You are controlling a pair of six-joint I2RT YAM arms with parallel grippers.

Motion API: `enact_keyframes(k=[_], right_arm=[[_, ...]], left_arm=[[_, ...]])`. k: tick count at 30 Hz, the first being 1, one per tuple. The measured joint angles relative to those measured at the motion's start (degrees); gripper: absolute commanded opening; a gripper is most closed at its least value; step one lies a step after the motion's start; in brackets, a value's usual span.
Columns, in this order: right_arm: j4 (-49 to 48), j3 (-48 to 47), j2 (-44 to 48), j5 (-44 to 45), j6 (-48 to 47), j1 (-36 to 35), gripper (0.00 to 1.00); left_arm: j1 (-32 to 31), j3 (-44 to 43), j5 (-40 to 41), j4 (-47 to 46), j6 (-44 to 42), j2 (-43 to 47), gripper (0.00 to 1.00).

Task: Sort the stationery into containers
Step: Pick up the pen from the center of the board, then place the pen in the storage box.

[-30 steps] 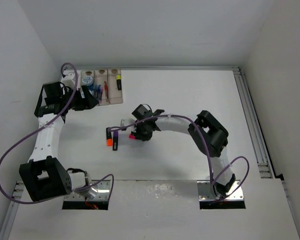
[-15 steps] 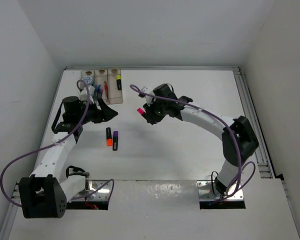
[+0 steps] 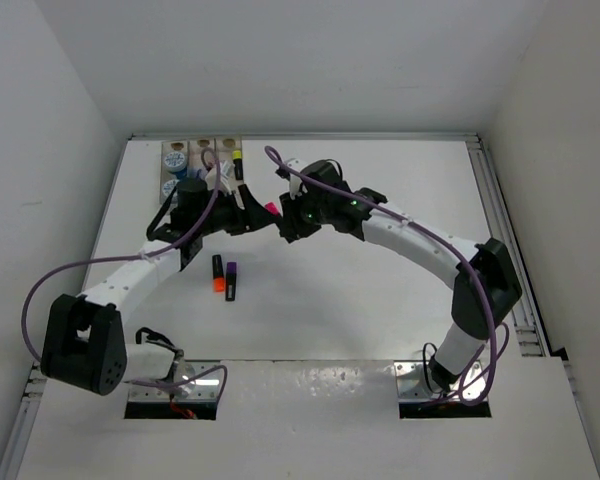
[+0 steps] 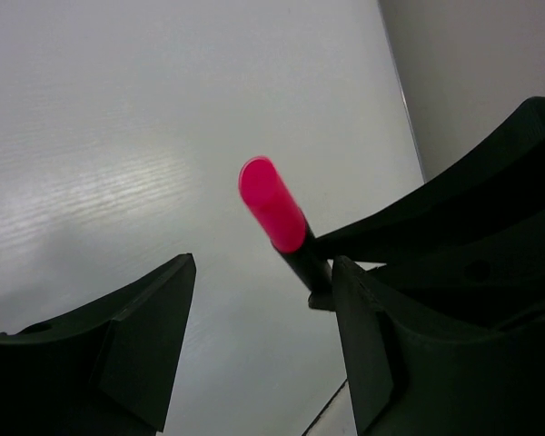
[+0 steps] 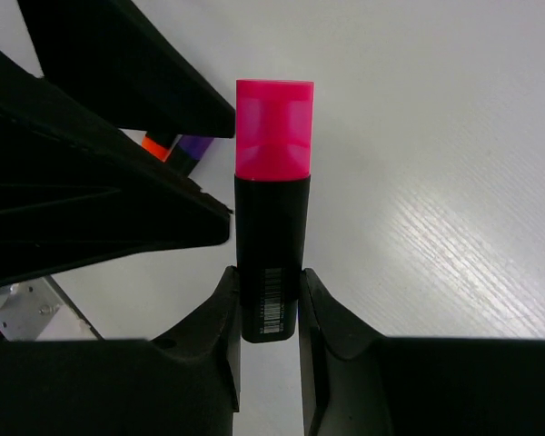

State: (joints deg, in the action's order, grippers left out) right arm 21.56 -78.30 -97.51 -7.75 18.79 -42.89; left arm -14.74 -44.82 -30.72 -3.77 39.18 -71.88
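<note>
My right gripper (image 3: 284, 222) is shut on the black body of a pink-capped highlighter (image 5: 272, 227) and holds it above the table, cap pointing at the left arm. The pink cap (image 3: 271, 209) also shows in the left wrist view (image 4: 271, 204). My left gripper (image 3: 251, 216) is open and empty, its jaws spread wide just short of the pink cap (image 4: 259, 309). An orange-capped highlighter (image 3: 218, 275) and a purple-capped one (image 3: 231, 281) lie side by side on the table. The tan three-slot tray (image 3: 223, 199) at the back left holds patterned discs (image 3: 174, 157), pens and a yellow-capped highlighter (image 3: 236, 156).
A metal rail (image 3: 502, 225) runs along the table's right edge. White walls close in the back and both sides. The left arm's purple cable (image 3: 55, 280) loops over the left side of the table.
My left gripper swung from the tray to the right, up to the pink highlighter. My right gripper lifted the pink highlighter almost straight up.
</note>
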Motion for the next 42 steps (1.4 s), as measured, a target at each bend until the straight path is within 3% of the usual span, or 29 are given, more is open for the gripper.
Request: enact_keyframes(k=[8, 11, 12, 15, 16, 18, 20, 26, 30, 35, 42], right_arm=[[0.44, -1.27, 0.0, 0.07, 1.88, 0.04, 0.0], [1.25, -1.49, -0.07, 0.04, 2.29, 0.04, 0.0], [1.4, -1.57, -0.17, 0.07, 2.45, 0.04, 0.0], [1.36, -2.12, -0.94, 0.13, 2.67, 0.04, 0.3], [1.09, -2.38, -1.07, 0.28, 2.78, 0.04, 0.52], [0.94, -2.93, -1.01, -0.13, 2.47, 0.26, 0.62], [0.87, -2.91, -0.76, -0.79, 2.05, 0.94, 0.63], [0.81, 2.12, 3.04, -5.03, 1.27, 6.64, 0.63], [1.14, 7.19, 6.6, -6.25, 0.7, 10.99, 0.63], [1.11, 10.56, 8.11, -7.48, 0.39, 12.61, 0.62], [0.98, 11.45, 8.09, -9.07, -0.15, 13.73, 0.62]], left_arm=[[-3.04, -2.4, 0.57, -2.8, 2.03, -4.92, 0.58], [-3.69, -2.4, 0.26, -3.28, 2.47, -5.49, 0.42], [-3.72, -2.49, 0.26, -3.48, 2.64, -5.49, 0.3], [-3.67, -3.87, -0.59, -3.45, 3.06, -5.53, 0.04], [-3.43, -4.68, -0.61, -2.69, 2.62, -5.73, 0.0], [-1.86, -7.58, -0.85, -0.24, 0.76, -7.41, 0.0], [0.94, -13.99, -0.26, 5.22, -2.32, -11.45, 0.0], [7.23, -53.81, 10.25, 24.57, -16.0, -35.28, 0.0], [9.44, -69.07, 20.02, 31.91, -22.18, -45.57, 0.04], [10.88, -79.23, 27.54, 36.33, -27.06, -55.43, 0.05], [11.26, -80.17, 30.82, 39.6, -30.08, -62.27, 0.06]])
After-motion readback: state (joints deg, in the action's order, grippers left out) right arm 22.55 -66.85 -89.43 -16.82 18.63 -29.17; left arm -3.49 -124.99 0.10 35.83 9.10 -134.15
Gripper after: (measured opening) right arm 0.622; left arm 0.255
